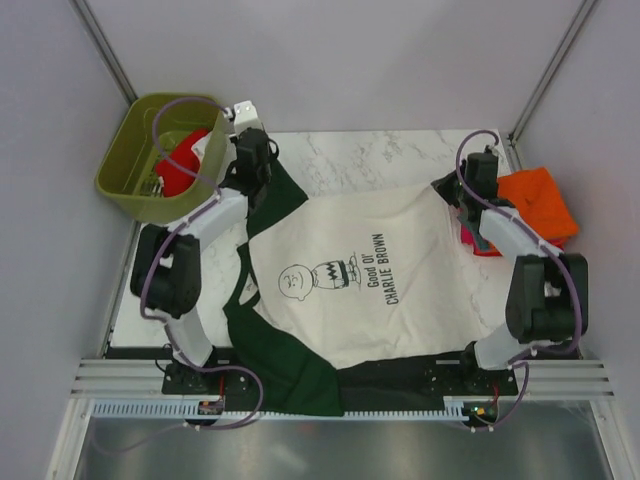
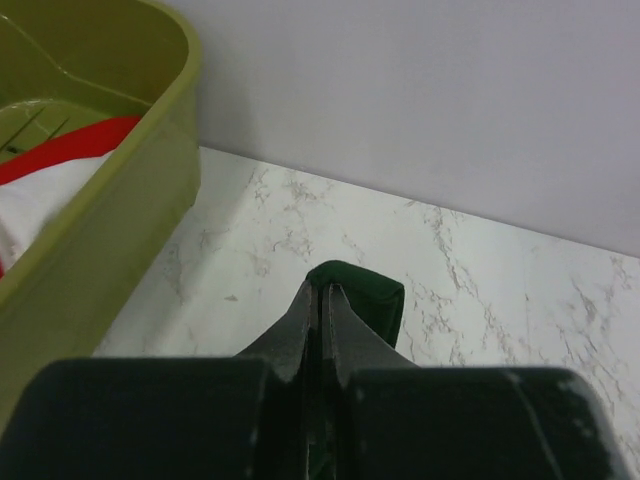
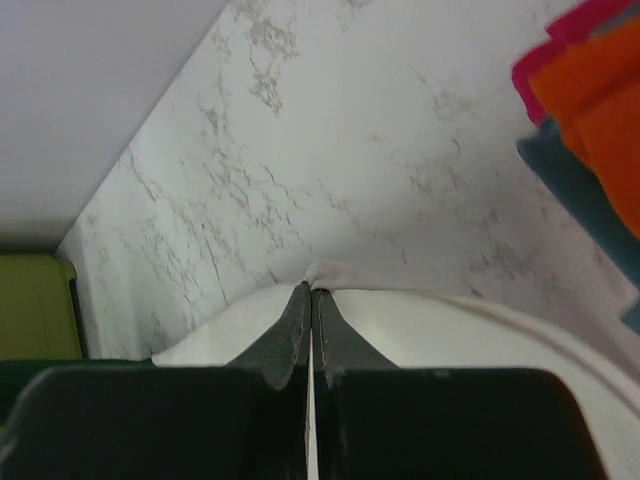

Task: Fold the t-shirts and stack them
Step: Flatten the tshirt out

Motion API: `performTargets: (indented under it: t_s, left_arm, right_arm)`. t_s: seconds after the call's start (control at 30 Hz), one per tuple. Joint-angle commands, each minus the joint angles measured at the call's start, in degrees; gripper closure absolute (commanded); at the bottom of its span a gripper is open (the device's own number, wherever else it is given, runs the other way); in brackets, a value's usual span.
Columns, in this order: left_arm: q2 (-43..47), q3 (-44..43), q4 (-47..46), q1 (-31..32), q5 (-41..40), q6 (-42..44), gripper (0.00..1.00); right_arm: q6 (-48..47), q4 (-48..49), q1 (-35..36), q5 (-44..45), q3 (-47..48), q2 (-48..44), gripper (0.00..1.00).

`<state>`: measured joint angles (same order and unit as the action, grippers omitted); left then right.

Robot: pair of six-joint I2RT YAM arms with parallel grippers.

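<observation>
The cream t-shirt (image 1: 350, 280) with dark green sleeves and black "Charlie Brown" print lies spread across the marble table (image 1: 380, 155), its lower green part hanging over the near edge. My left gripper (image 1: 262, 178) is at the shirt's far left corner, shut on a fold of dark green sleeve (image 2: 372, 298); its tips (image 2: 322, 290) pinch the cloth well above the table. At the far right corner, my right gripper (image 1: 452, 190) is shut on the cream edge (image 3: 470, 330), its tips (image 3: 310, 290) meeting on a small raised fold.
An olive-green bin (image 1: 140, 165) at the far left holds a red shirt (image 1: 182, 168) and white cloth (image 2: 50, 200). A pile of folded shirts, orange (image 1: 540, 200) on top of grey-blue (image 3: 580, 185) and red (image 3: 560, 45), sits at the right edge.
</observation>
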<state>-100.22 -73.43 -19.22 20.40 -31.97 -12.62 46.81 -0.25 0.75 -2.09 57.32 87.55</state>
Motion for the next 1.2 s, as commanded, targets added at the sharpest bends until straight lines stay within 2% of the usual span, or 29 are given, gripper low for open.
performTargets:
  t_s: [0.0,0.13,0.17,0.23,0.27,0.33,0.37,0.43,0.47,0.53,0.57,0.6,0.63,0.7,0.87,0.9,1.17]
  left_arm:
    - [-9.2,-12.0,-5.3,-2.1,-1.2,-1.5,0.98]
    - [-21.0,-25.7,-3.8,-3.8,1.4,-0.1,0.98]
    - [-23.2,-32.0,-2.6,-4.0,2.3,0.2,0.98]
    - [-30.7,-39.0,-1.0,-4.8,3.3,0.4,0.98]
    - [-33.2,-46.7,0.1,-5.1,4.0,-0.1,0.98]
    - [-40.6,-54.5,2.4,-5.9,6.0,-0.7,0.98]
    - [-43.2,-61.1,2.5,-6.2,9.0,-0.9,0.98]
    - [-48.3,-66.0,0.9,-6.3,11.5,-0.5,0.98]
    - [-49.1,-68.1,-0.4,-6.3,13.7,-0.2,0.89]
    - [-49.3,-67.9,-1.3,-6.3,14.4,-0.6,0.63]
    - [-47.8,-65.9,-1.3,-6.3,14.4,-0.6,0.45]
    - [-46.2,-64.1,-1.3,-6.3,14.3,-0.6,0.35]
    - [-44.5,-61.9,-1.6,-6.3,14.0,-0.7,0.30]
    - [-38.3,-54.7,-1.9,-6.3,13.9,-0.7,0.27]
    - [-22.7,-37.3,0.7,-5.5,14.5,-2.1,0.01]
    - [-17.4,-35.1,1.7,-4.9,14.2,-2.7,0.00]
    - [5.6,-14.4,21.7,-1.9,10.8,-12.7,0.00]
  right_arm:
    - [0.2,8.3,-0.1,0.8,9.4,7.4,1.00]
    - [0.5,8.3,-0.1,0.3,19.3,17.8,1.00]
    - [0.7,8.3,-0.2,0.3,23.1,21.7,1.00]
    - [0.8,8.1,-0.3,0.5,27.1,25.3,1.00]
    - [1.1,8.0,-0.5,0.8,30.6,28.6,1.00]
    - [1.4,7.8,-0.5,0.8,34.3,31.8,1.00]
    - [1.4,7.2,-0.6,0.6,38.0,34.8,1.00]
    - [1.6,6.8,-2.6,-0.5,41.9,37.9,1.00]
    - [1.6,5.9,-2.9,-1.7,45.7,40.7,0.86]
    - [1.0,4.4,-3.2,-4.5,49.0,43.0,0.54]
    - [0.7,3.4,-3.2,-4.9,50.1,43.5,0.45]
    - [0.2,3.4,-3.2,-5.0,49.7,43.1,0.43]
    - [-0.7,3.4,-3.2,-5.2,48.9,42.4,0.41]
    - [-1.6,4.1,-3.2,-5.6,44.9,38.5,0.38]
    - [-4.3,5.7,-3.2,-9.4,32.9,26.9,0.37]
    - [-4.6,5.6,-3.1,-9.9,31.0,25.1,0.37]
    - [-6.1,2.7,-2.8,-13.1,13.1,8.4,0.39]
